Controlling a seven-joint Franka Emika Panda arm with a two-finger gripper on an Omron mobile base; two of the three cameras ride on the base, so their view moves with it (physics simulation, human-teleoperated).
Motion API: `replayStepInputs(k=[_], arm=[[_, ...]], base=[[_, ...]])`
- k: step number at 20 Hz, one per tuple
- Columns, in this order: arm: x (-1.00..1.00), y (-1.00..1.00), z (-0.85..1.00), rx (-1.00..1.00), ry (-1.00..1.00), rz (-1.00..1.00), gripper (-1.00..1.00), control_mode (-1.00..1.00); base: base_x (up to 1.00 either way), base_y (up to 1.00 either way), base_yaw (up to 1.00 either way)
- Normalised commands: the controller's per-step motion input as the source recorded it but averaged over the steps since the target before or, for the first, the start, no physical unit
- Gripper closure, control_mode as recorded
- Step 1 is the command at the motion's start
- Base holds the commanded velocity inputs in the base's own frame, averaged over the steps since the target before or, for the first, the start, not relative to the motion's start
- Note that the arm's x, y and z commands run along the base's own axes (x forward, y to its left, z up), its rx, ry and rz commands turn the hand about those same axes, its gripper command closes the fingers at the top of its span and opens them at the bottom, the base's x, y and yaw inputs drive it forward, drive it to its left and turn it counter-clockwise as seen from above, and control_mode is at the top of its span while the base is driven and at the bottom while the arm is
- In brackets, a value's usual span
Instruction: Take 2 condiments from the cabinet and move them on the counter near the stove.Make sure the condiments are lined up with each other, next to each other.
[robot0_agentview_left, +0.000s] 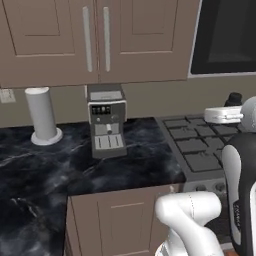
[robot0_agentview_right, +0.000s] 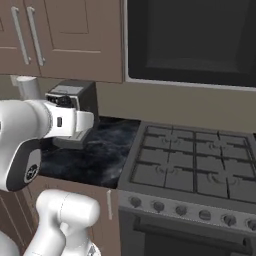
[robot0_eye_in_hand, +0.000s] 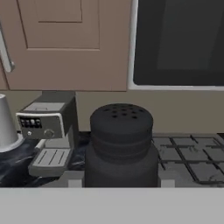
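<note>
Shaker (robot0_eye_in_hand: 121, 144), dark with a perforated domed cap, sits dead centre and very close in the hand view, apparently clenched in the claw (robot0_eye_in_hand: 121, 183); the fingertips themselves show at the lower edge, one on each side of it. In the right base view the wrist hangs above the black veined table (robot0_agentview_right: 95, 160), in front of the coffee machine (robot0_agentview_right: 75, 107), with the stove (robot0_agentview_right: 192, 167) at 3 o'clock. Cabinet (robot0_agentview_left: 95, 40) doors overhead look closed in both base views, pale bar handles side by side. No red squeeze bottle visible on the table or anywhere else. A white cylinder (robot0_agentview_left: 42, 117) on a round base stands at 9 o'clock of the coffee machine in the left base view; not a task item. Judgement on progress: first condiment appears in transit, not yet set down near the stove. Left to do: place it beside the stove edge, fetch the second from the cabinet, and line the two up adjacent.
</note>
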Motion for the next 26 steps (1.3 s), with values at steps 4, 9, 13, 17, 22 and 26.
replayStepInputs(k=[4, 9, 13, 17, 22, 26], arm=[[0.0, 0.0, 0.0, 0.0, 0.0, 0.0, 1.0, 1.0], [0.0, 0.0, 0.0, 0.0, 0.0, 0.0, 1.0, 1.0], [0.0, 0.0, 0.0, 0.0, 0.0, 0.0, 1.0, 1.0], [0.0, 0.0, 0.0, 0.0, 0.0, 0.0, 1.0, 1.0], [0.0, 0.0, 0.0, 0.0, 0.0, 0.0, 1.0, 1.0], [0.0, 0.0, 0.0, 0.0, 0.0, 0.0, 1.0, 1.0]], base=[[0.34, 0.57, 0.0], [-0.15, 0.75, 0.0], [0.22, 0.36, 0.0], [0.69, 0.0, -0.02], [0.72, 0.0, -0.03], [0.19, 0.0, -0.04]])
